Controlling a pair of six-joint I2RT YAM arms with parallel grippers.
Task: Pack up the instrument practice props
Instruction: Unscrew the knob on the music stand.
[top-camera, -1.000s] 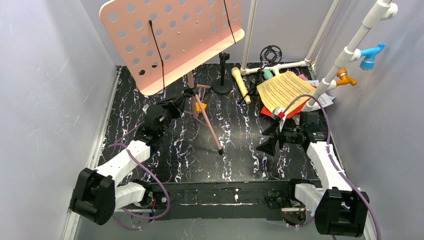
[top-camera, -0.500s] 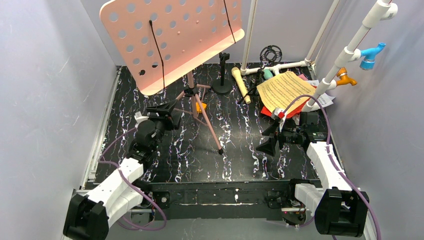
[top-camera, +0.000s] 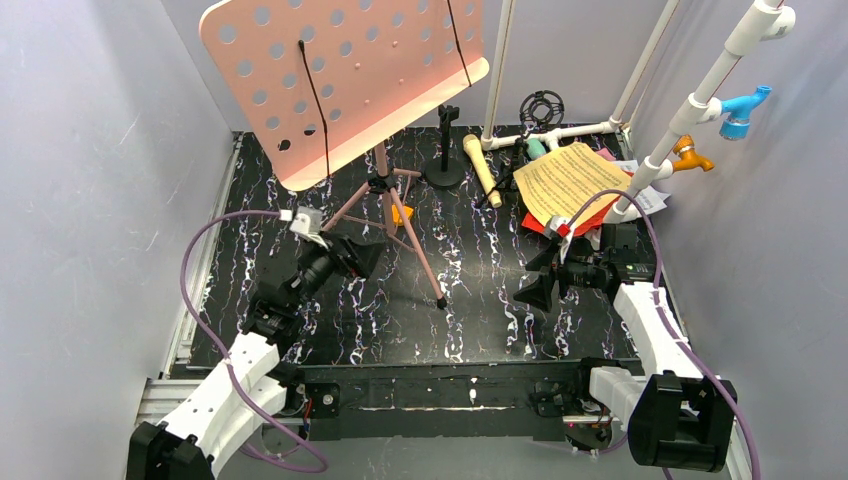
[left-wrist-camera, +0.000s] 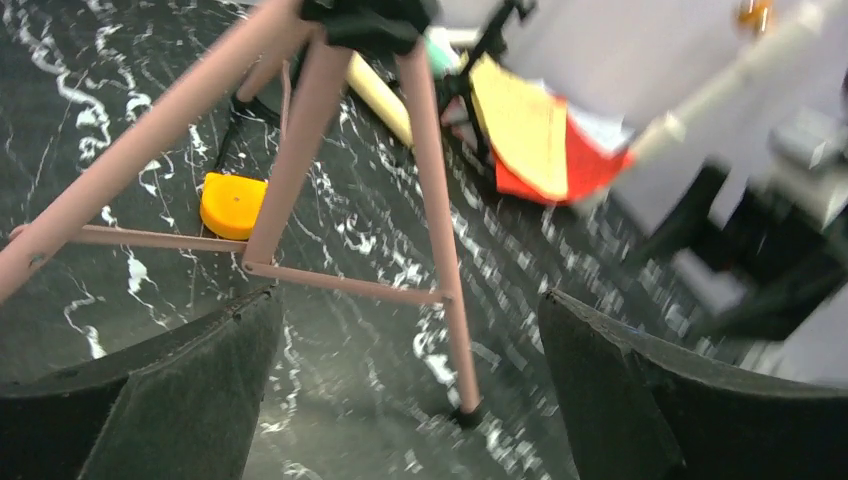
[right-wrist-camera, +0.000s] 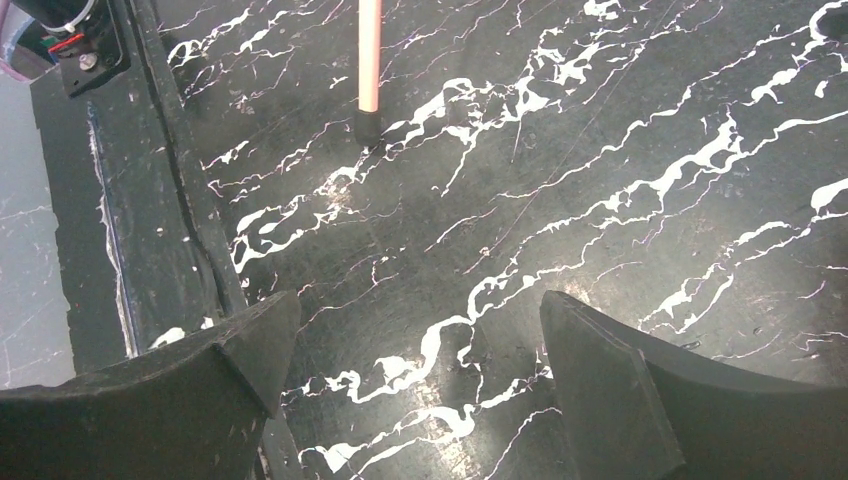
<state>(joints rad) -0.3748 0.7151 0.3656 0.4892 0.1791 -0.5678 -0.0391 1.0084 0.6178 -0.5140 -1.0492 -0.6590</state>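
On the black marbled table (top-camera: 470, 300), left half: left arm reaches forward, wrist roughly level. The left gripper (top-camera: 360, 258) has its jaws spread wide and holds nothing, just short of the pink tripod legs (top-camera: 408, 232). Right gripper (top-camera: 530, 283) equally wide and empty, low over bare tabletop, facing the tripod's near foot. Pink perforated music board (top-camera: 340, 70) stands tilted on the tripod at back left, two black cords across its face. Back right: yellow music sheet (top-camera: 570, 180) lies on a red sheet (top-camera: 545, 226), with the beige microphone (top-camera: 482, 170) lying just beside them.
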